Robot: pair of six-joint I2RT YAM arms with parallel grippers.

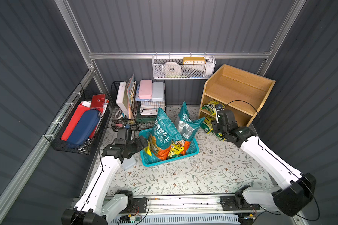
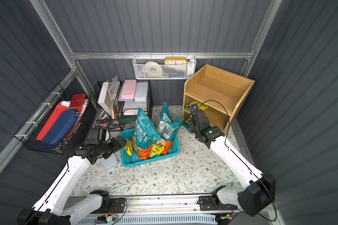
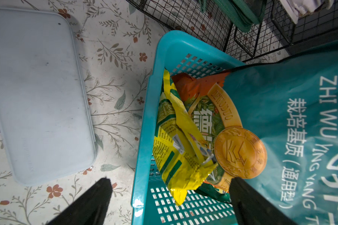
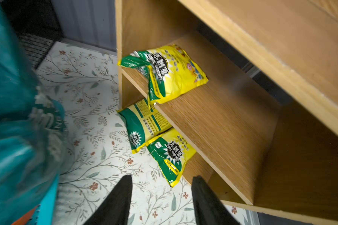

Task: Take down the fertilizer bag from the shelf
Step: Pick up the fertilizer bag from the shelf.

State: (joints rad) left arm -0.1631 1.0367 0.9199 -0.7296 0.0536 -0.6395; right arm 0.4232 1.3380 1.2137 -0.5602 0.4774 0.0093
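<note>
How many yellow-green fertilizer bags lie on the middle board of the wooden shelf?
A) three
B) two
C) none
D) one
D: the right wrist view shows one fertilizer bag on the middle board of the shelf; a second bag and a third bag lie lower down.

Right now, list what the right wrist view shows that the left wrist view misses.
Right wrist only: the shelf, one fertilizer bag on its middle board, two more bags at its foot. Left wrist only: a pale blue case and a yellow packet in the teal basket. Both: the floral cloth and a big teal bag.
</note>
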